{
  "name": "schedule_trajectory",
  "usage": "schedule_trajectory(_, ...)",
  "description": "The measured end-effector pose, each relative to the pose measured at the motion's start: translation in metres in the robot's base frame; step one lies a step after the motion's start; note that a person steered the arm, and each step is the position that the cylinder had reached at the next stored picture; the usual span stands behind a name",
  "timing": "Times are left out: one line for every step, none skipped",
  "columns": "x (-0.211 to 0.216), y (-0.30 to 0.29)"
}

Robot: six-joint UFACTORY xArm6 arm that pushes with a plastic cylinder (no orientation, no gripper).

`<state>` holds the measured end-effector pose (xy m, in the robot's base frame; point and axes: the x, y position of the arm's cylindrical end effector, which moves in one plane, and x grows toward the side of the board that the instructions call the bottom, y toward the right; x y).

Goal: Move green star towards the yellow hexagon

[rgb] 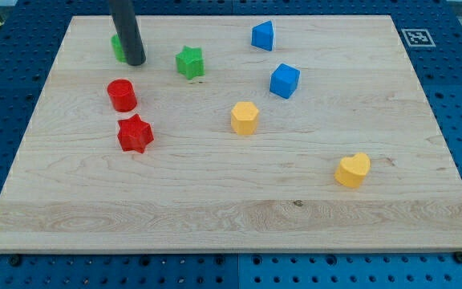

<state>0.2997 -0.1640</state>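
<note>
- Camera view: my tip (135, 62) rests on the wooden tabletop (215, 201) near the view's top left, partly hiding a green block (116, 48).
- No pincer shows; the rod holds nothing.
- The green star-shaped block (189, 62) lies to my tip's right, up-left of the yellow hexagonal block (245, 117).

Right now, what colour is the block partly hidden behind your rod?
Green; it peeks out behind my tip, clearest in the camera view.
</note>
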Motion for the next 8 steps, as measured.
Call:
schedule_trajectory(-0.006,-0.014)
schedule_trajectory(-0.016,-0.04)
schedule_trajectory(-0.031,-0.042)
schedule_trajectory(-0.031,-0.054)
schedule_trajectory(-0.034,-0.065)
schedule_trajectory(-0.038,-0.065)
schedule_trajectory(-0.029,-0.065)
schedule_trajectory(-0.006,-0.065)
